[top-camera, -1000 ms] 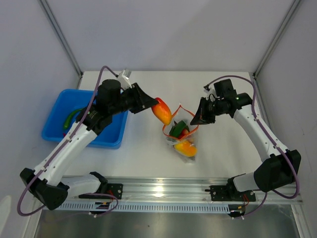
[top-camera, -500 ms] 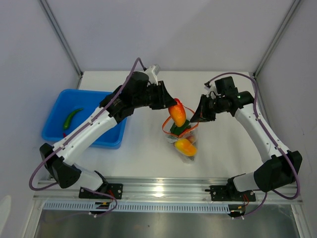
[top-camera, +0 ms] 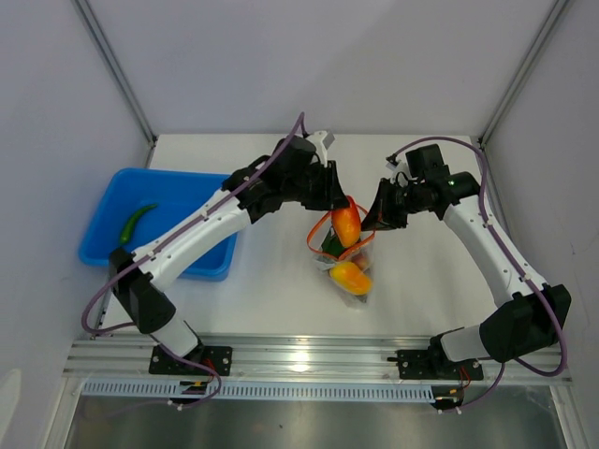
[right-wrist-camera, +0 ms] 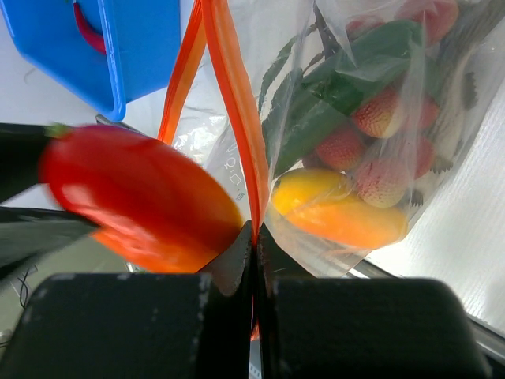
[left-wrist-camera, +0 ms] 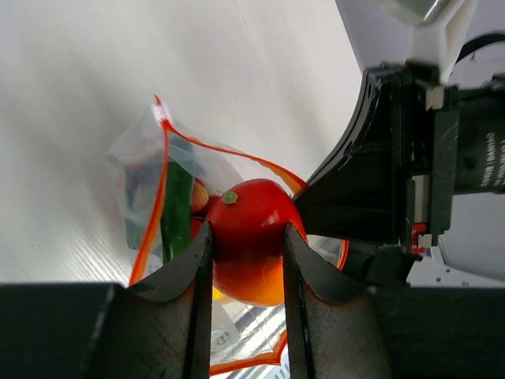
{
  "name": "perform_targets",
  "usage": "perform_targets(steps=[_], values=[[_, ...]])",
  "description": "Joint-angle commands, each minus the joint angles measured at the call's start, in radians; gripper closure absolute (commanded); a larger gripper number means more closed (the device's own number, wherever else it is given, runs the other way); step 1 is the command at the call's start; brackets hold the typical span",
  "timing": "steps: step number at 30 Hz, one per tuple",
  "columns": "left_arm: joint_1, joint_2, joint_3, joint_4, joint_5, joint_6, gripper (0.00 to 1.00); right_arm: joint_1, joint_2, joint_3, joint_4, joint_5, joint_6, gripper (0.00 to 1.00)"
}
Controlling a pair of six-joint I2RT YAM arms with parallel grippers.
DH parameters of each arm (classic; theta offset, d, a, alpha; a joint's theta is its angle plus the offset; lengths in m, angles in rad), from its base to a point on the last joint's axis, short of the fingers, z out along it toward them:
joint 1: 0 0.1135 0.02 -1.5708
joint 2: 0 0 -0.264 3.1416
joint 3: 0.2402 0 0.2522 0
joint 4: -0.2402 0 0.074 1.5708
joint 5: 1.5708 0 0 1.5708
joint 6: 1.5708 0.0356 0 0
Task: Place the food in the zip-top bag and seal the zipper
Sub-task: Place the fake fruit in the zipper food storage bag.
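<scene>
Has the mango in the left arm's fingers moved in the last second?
Yes. The mango travelled right, away from the blue tray, to the zip-top bag mouth.

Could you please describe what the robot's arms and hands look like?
Both the left arm and the right arm have white links with black joints, and a thin purple cable loops alongside each. The left hand and right hand are black, with two broad fingers that taper toward the tips.

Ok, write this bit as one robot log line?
left gripper: shut on mango | right gripper: shut on zipper | mango: at zip-top bag mouth | blue tray: green pepper
</scene>
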Motion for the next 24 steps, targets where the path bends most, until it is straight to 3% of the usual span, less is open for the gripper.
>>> perform_targets(steps=[1,24], values=[[-0.021,0.048,0.037,-0.027,0.099,0.030,0.99,0.001,-0.028,0.038,0.007,0.004,0.015,1.00],[-0.044,0.210,0.020,-0.130,0.362,0.039,0.95,0.000,-0.049,0.012,0.050,0.032,0.062,1.00]])
